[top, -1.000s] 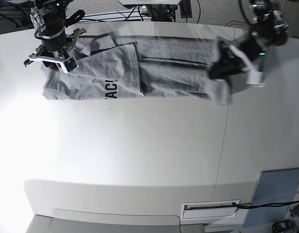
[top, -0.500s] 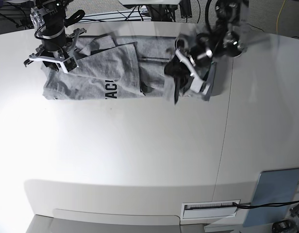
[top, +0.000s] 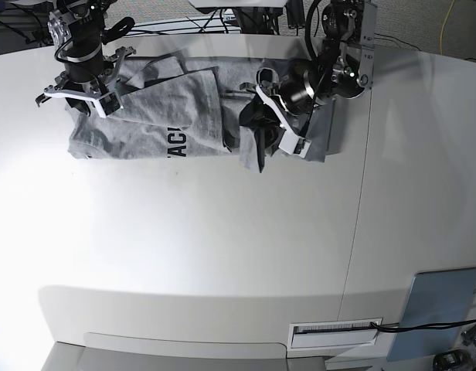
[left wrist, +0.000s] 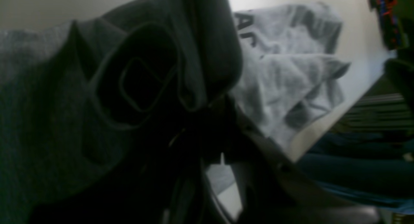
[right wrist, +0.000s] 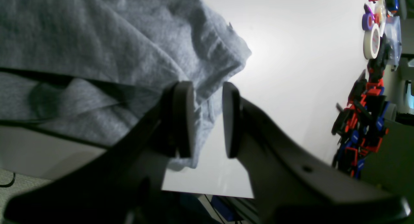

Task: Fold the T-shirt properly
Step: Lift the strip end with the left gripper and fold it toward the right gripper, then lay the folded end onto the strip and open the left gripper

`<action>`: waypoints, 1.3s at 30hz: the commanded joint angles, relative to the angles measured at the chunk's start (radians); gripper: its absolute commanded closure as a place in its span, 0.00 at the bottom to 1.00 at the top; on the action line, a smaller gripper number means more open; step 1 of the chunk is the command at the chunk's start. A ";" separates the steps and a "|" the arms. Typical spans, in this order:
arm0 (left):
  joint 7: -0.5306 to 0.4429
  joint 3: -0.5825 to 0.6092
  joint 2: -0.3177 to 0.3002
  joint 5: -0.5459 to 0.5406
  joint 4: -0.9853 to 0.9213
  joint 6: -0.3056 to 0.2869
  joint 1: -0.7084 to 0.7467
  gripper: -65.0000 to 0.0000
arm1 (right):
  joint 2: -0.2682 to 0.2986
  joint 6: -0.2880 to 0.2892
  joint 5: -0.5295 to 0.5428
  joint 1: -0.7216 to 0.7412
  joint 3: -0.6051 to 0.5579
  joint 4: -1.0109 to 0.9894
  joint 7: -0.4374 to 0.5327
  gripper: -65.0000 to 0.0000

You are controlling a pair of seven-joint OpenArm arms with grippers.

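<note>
- Since the earlier base pictures, the left gripper (top: 263, 131) has swept from the right side of the table toward the upper middle, dragging one end of the T-shirt (top: 161, 116) along and doubling it over the rest; the right gripper (top: 77, 97) at the upper left has not shifted.
- The T-shirt lies along the top of the white table (top: 222, 255), from the upper left to the upper middle, already folded into a long band, with part of its black lettering showing at the lower edge.
- The left gripper's fingers are pinched on a fold of grey cloth: in the left wrist view dark fabric (left wrist: 64, 98) wraps right round them and a loose flap hangs below the grip in the base view.
- The right gripper's pads (right wrist: 182, 119) stand somewhat apart with nothing between them; the shirt lies on the table below.
- Judging by the creases and sag, the shirt is light, soft and limp. It will slump and bunch wherever it is unsupported, and may slide on the smooth tabletop.
- Best taken at corners or hem edges, pinching all layers together.
</note>
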 commanded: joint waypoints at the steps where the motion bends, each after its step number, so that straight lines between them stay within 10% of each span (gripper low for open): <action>1: -0.022 0.000 0.014 -0.018 0.018 -0.011 -0.007 1.00 | 0.011 -0.009 -0.013 -0.003 0.004 0.016 0.019 0.76; 5: -0.037 0.000 0.041 -0.010 0.018 -0.042 -0.007 0.98 | 0.011 -0.030 -0.013 -0.002 0.004 0.016 0.021 0.76; 13: -0.066 0.000 0.059 0.009 0.018 -0.074 -0.010 0.44 | 0.011 -0.031 -0.013 -0.003 0.004 0.016 0.021 0.76; 29: -0.133 -0.001 0.058 0.056 0.029 -0.164 -0.056 0.44 | 0.011 -0.172 -0.155 -0.003 0.004 0.016 0.130 0.76; 39: 0.018 -0.140 0.058 0.147 0.029 -0.277 -0.101 0.55 | 0.011 -0.172 -0.155 -0.003 0.004 0.016 0.129 0.76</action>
